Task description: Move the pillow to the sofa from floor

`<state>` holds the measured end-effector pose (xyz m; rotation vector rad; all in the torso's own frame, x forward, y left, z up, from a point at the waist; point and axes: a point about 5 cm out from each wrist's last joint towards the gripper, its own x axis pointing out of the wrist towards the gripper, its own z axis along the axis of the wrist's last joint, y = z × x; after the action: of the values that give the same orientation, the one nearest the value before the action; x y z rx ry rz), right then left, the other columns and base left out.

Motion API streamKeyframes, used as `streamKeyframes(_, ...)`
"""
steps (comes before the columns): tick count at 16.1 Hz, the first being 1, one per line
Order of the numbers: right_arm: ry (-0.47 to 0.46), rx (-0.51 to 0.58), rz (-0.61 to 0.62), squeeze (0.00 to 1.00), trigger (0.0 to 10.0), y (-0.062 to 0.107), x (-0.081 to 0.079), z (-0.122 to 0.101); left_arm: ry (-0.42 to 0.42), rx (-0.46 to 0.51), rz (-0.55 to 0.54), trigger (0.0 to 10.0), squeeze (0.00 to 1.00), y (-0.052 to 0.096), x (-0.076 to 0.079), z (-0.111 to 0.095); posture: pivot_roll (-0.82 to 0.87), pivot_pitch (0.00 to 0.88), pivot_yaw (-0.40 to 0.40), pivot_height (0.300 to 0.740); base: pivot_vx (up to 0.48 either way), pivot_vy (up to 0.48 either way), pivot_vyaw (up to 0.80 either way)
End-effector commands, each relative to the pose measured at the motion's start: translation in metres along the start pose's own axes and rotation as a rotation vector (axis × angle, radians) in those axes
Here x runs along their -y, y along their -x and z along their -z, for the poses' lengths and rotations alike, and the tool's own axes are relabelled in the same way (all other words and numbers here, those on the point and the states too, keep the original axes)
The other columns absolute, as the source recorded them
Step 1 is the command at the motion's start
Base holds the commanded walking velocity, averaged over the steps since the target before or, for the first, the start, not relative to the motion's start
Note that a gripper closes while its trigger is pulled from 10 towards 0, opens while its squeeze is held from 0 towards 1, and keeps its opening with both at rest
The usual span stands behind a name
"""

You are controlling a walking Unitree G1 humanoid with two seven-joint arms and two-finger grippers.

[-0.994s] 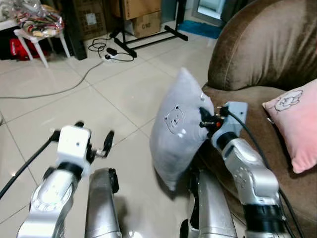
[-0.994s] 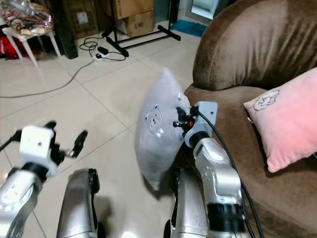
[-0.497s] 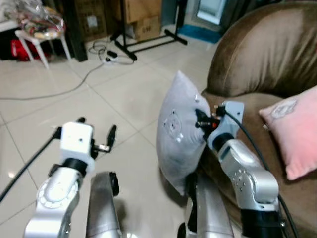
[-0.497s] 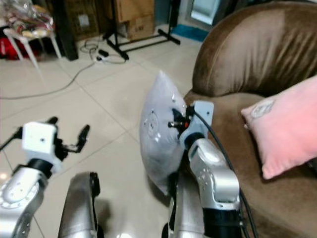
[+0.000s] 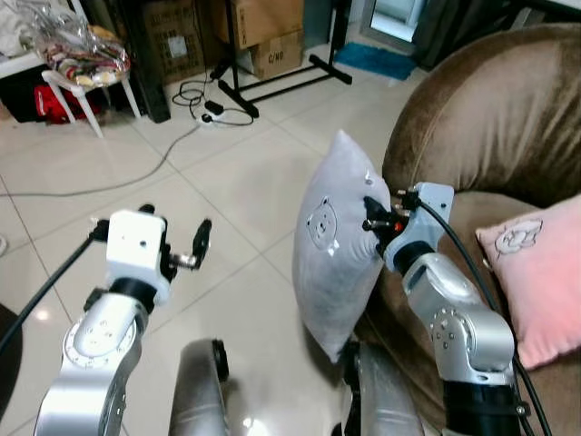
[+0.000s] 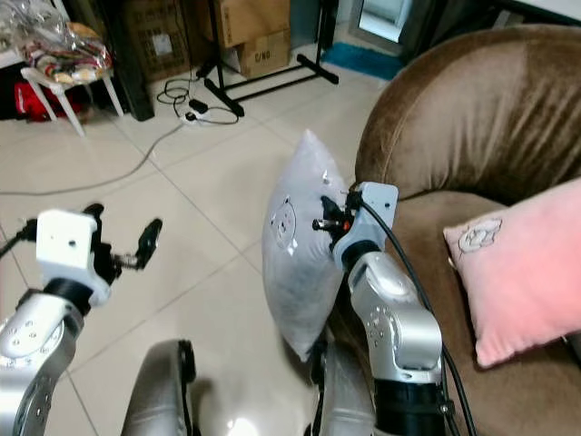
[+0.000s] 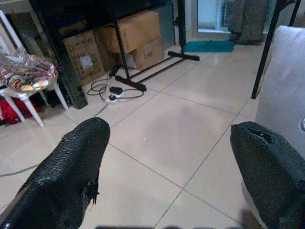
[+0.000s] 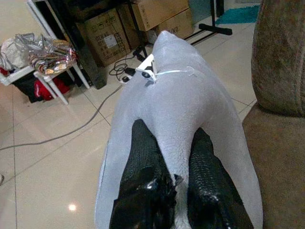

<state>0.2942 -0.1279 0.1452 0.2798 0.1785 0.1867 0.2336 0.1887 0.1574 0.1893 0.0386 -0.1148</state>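
Across the last second the grey pillow (image 5: 338, 245), pinched in the right claw (image 5: 372, 216), sits slightly lower in the frame and closer to the brown sofa (image 5: 495, 118) arm. The left claw (image 5: 195, 247) rises a little at lower left. The whole view shifts, so the camera itself moves.

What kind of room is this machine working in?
Most likely a home living room: a brown sofa with a pink cushion on it, a tiled floor, and cardboard boxes stacked by the far wall.
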Motion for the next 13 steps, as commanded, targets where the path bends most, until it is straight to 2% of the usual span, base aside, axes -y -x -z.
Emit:
streamKeyframes(1, -0.007, 0.067, -0.012, 0.00, 10.0, 0.002, -0.005, -0.015, 0.002, -0.004, 0.018, 10.0, 0.00, 0.000, 0.003, 0.000, 0.03, 0.000, -0.020, 0.595, 0.000, 0.000, 0.00)
streamKeyframes(5, 0.000, 0.057, -0.022, 0.00, 10.0, 0.002, -0.009, -0.014, 0.011, 0.023, 0.032, 10.0, 0.00, -0.002, 0.007, -0.004, 0.01, 0.000, -0.016, 0.640, 0.000, 0.000, 0.00)
streamKeyframes(7, 0.004, 0.068, 0.008, 0.00, 10.0, 0.005, -0.002, -0.014, -0.003, -0.011, 0.046, 10.0, 0.00, -0.007, 0.010, 0.002, -0.03, 0.000, 0.008, 0.660, 0.000, 0.000, 0.00)
streamKeyframes(8, -0.004, 0.077, 0.038, 0.00, 10.0, 0.006, 0.002, -0.018, 0.003, 0.015, 0.055, 10.0, 0.00, -0.009, 0.011, -0.005, -0.03, 0.000, 0.004, 0.670, 0.000, 0.000, 0.00)
streamKeyframes(9, -0.007, 0.078, 0.042, 0.00, 10.0, 0.008, 0.003, -0.018, -0.003, 0.013, 0.035, 10.0, 0.00, -0.009, 0.009, -0.003, -0.02, 0.000, 0.006, 0.680, 0.000, 0.000, 0.00)
streamKeyframes(11, 0.001, 0.061, 0.042, 0.00, 10.0, 0.010, 0.004, -0.014, -0.054, -0.035, 0.006, 10.0, 0.00, -0.007, 0.009, 0.007, -0.03, 0.000, 0.012, 0.700, 0.000, 0.000, 0.00)
streamKeyframes(13, -0.005, 0.068, 0.048, 0.00, 10.0, 0.010, 0.005, -0.016, -0.081, -0.020, 0.014, 10.0, 0.00, -0.006, 0.009, 0.005, 0.00, 0.000, -0.004, 0.720, 0.000, 0.000, 0.00)
